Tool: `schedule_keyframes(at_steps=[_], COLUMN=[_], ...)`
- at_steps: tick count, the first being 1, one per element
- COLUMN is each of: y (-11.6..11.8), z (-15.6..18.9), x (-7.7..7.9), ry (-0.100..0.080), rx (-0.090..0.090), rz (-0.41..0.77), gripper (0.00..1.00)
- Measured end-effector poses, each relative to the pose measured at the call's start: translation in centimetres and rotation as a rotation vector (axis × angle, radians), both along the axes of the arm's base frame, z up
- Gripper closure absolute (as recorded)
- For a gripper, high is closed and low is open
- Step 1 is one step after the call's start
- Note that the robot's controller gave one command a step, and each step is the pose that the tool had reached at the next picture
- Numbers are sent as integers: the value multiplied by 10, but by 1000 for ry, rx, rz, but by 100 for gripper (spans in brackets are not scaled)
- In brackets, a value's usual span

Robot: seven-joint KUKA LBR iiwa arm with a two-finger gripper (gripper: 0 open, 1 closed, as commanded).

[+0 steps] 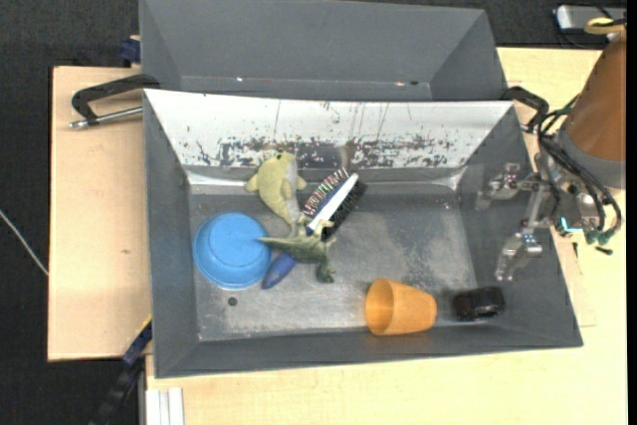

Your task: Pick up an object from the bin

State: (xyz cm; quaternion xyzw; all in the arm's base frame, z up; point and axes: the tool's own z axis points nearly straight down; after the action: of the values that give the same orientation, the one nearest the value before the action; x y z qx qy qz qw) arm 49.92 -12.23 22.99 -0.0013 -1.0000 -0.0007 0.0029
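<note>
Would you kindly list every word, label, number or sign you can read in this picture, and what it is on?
No readable text anywhere.
The dark speckles on the bin's back wall are scuffs, not letters.
The brush shows pale stripes, no legible label.
The blue bowl, orange cup and black object look plain.

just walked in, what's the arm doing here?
The gripper hangs at the right side of the bin, just above a small black object. An orange cup lies tipped beside that. A blue bowl, brush, green toy dinosaur and pale soft toy sit at left. Nothing lifted yet.
</note>
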Motion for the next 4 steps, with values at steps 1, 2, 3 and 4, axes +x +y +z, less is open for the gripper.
schedule_keyframes(at_steps=[1,2,3,4], y=[37,145,140,141], z=[-111,-160,-158,-158], x=[-10,-4,-5,-6], ry=[1,-9,-4,-7], rx=[3,1,0,-1], rz=[167,94,90,105], gripper=[0,0,100,100])
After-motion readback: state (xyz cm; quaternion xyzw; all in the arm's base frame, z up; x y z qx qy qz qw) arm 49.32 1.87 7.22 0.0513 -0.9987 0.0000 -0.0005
